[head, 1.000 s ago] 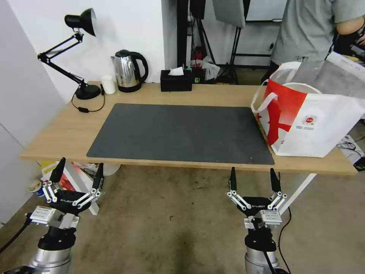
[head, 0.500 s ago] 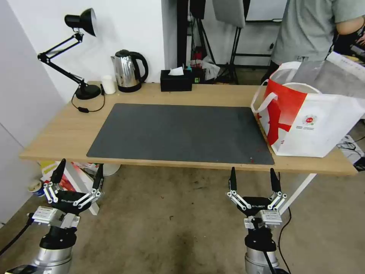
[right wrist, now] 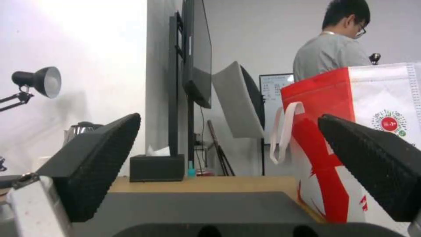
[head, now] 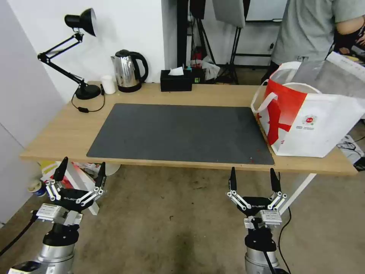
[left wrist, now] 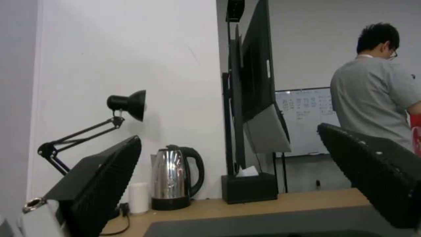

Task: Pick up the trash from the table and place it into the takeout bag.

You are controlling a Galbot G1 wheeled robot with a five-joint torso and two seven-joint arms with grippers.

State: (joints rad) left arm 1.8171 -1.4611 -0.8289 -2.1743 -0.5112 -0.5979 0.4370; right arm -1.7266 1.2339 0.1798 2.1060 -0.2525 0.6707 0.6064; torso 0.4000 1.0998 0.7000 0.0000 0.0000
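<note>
Since a second ago only the left gripper [head: 80,169] has shifted, slightly right and higher in the head view; the right gripper [head: 253,180] is where it was, table contents unchanged. Both grippers sit below the near table edge, over the floor, left at about 7 o'clock and right at about 5 o'clock from the mat's centre, each with fingers spread wide and nothing between them. The table [head: 68,131] carries the dark grey mat [head: 178,131], which is bare apart from a few tiny red specks near its 4 o'clock corner. The takeout bag [head: 311,121] stands upright at 3 o'clock on the table's right end, mouth open, touching the mat's right edge or just beside it; a round white rim and clear plastic show in its mouth. Far edge, 10 to 12 o'clock: desk lamp [head: 81,57], small white cup [head: 108,84], kettle [head: 129,71], black tissue box [head: 176,80]. No bowls or drink cup on the table, so my read is the trash is already bagged and the task is done or nearly so, arms parked.
</note>
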